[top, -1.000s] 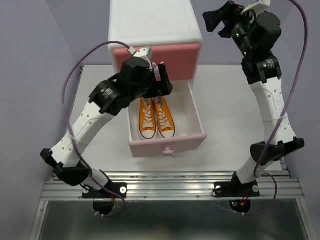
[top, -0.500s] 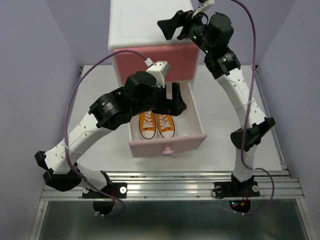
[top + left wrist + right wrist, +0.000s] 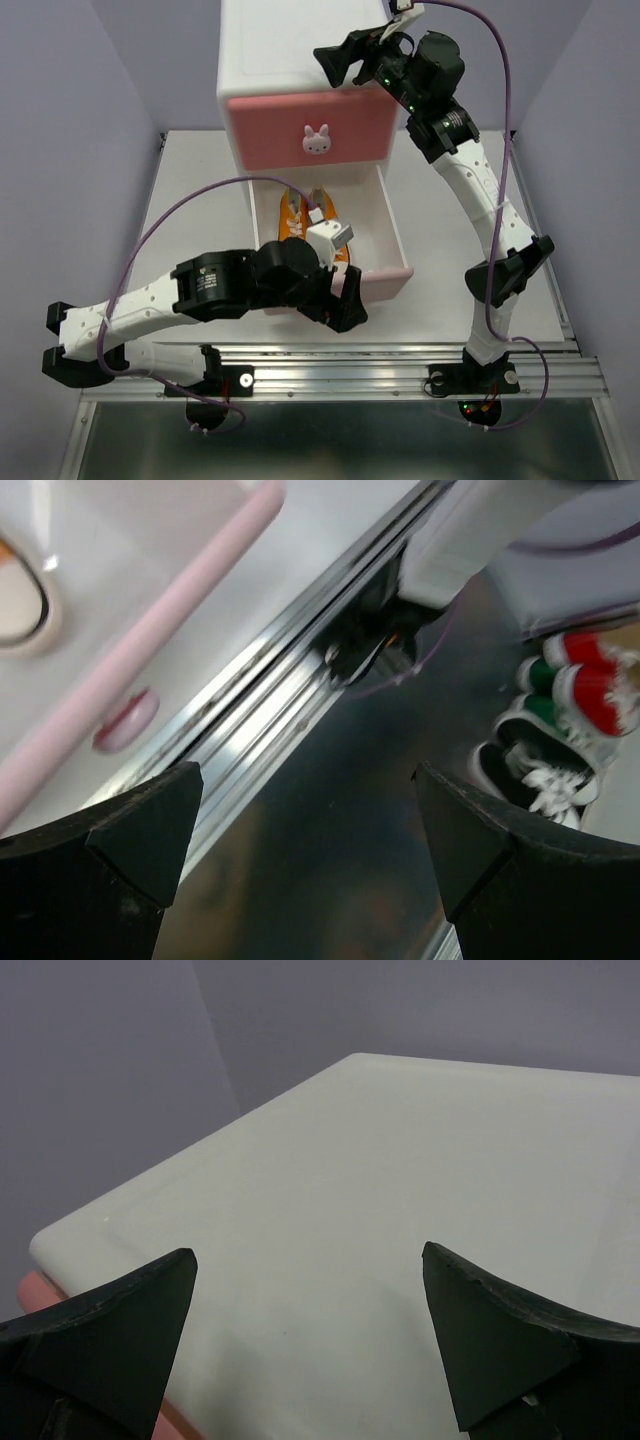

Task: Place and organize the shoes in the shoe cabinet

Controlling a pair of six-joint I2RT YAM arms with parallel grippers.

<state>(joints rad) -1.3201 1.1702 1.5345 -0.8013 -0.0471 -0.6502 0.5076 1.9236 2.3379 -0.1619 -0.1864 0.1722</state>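
The left gripper (image 3: pixel 305 780) hangs high just off the pale pink front (image 3: pixel 386 282) of the open lower drawer (image 3: pixel 392 235), its fingers spread wide and empty. Behind it, the orange sneakers (image 3: pixel 291 218) lie side by side inside that drawer, partly hidden by the arm. Above, the shoe cabinet (image 3: pixel 290 50) has its deeper pink upper drawer (image 3: pixel 265 130) shut, bunny knob (image 3: pixel 318 140) facing out. The right gripper (image 3: pixel 307 1260) hovers over the cabinet's white top, jaws apart and holding nothing.
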